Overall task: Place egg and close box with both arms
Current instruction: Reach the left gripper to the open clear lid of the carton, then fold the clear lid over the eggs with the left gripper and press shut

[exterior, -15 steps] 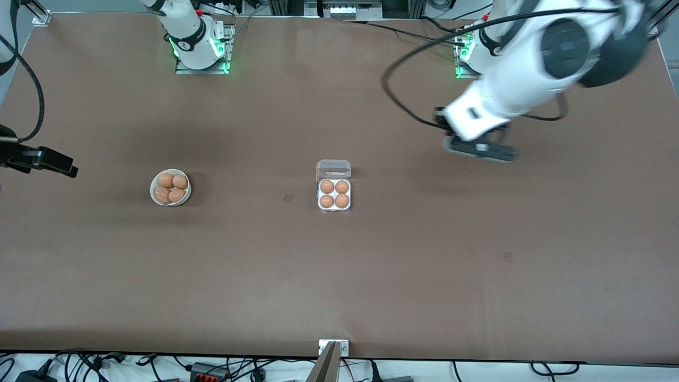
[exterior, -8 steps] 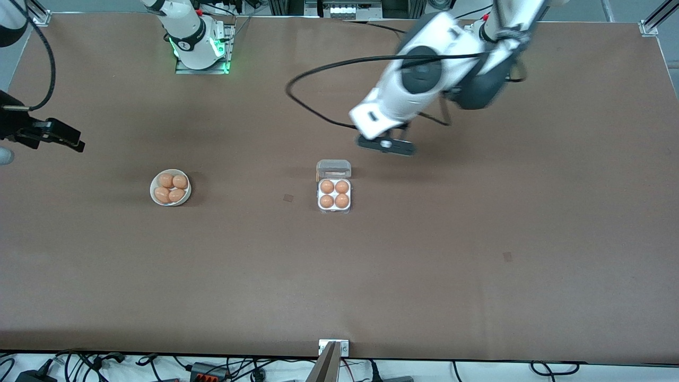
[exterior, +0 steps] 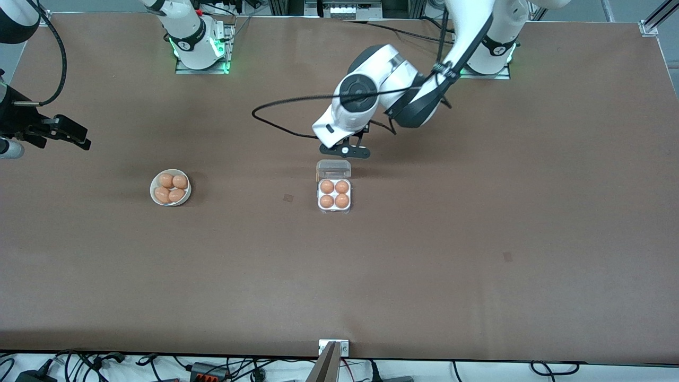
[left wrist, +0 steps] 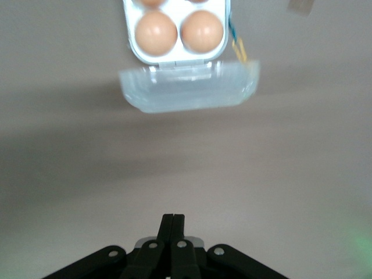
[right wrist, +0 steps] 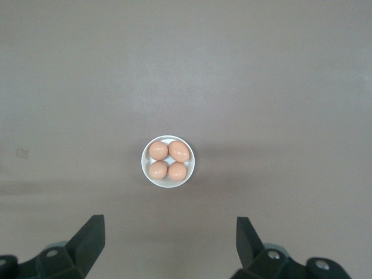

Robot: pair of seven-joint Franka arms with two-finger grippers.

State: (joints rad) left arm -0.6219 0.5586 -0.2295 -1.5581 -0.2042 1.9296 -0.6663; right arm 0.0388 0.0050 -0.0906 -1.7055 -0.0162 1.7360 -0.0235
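The box (exterior: 334, 195) stands at the table's middle with its clear lid (exterior: 333, 168) open, on the side toward the robots' bases. Four brown eggs (exterior: 334, 193) fill its cells. In the left wrist view the lid (left wrist: 189, 87) and two of the eggs (left wrist: 156, 32) show. My left gripper (exterior: 345, 151) (left wrist: 172, 217) is shut and empty, over bare table just beside the lid's edge. My right gripper (exterior: 63, 132) (right wrist: 170, 224) is open and empty, high over the right arm's end of the table.
A round white bowl (exterior: 171, 187) with four brown eggs sits toward the right arm's end; it also shows in the right wrist view (right wrist: 168, 161). The left arm's black cable (exterior: 276, 124) loops above the table. A metal bracket (exterior: 333, 347) sits at the near table edge.
The left arm has swung from its own end of the table toward the middle, bringing its gripper beside the box's open lid. The right gripper has drifted slightly. The box and bowl have not moved.
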